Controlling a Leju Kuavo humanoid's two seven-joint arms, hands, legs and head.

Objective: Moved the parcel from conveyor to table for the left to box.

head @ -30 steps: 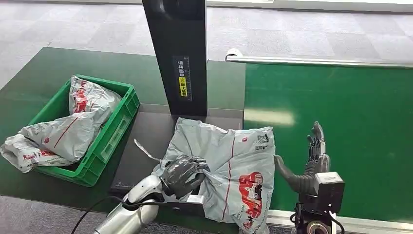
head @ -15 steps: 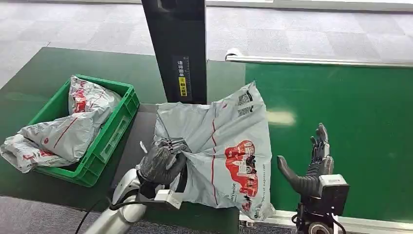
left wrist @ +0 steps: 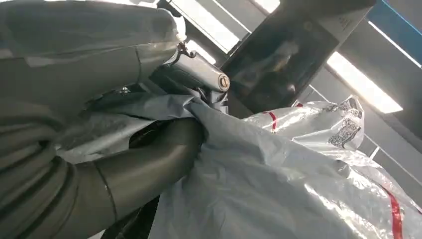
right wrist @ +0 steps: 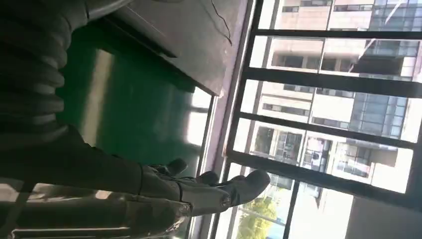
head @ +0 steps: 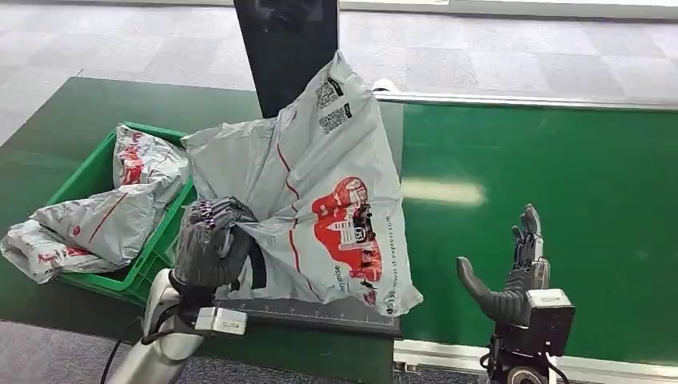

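Gripping the parcel [head: 320, 192], left hand [head: 209, 252] holds it aloft.

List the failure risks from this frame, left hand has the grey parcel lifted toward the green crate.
1. The left hand grips only a bunched edge of the grey parcel; the slack film could slip out mid-swing.
2. The green crate already holds parcels, one drooping over its rim, so another may slide off.
3. The hanging parcel sits close to the black post and may snag on it.
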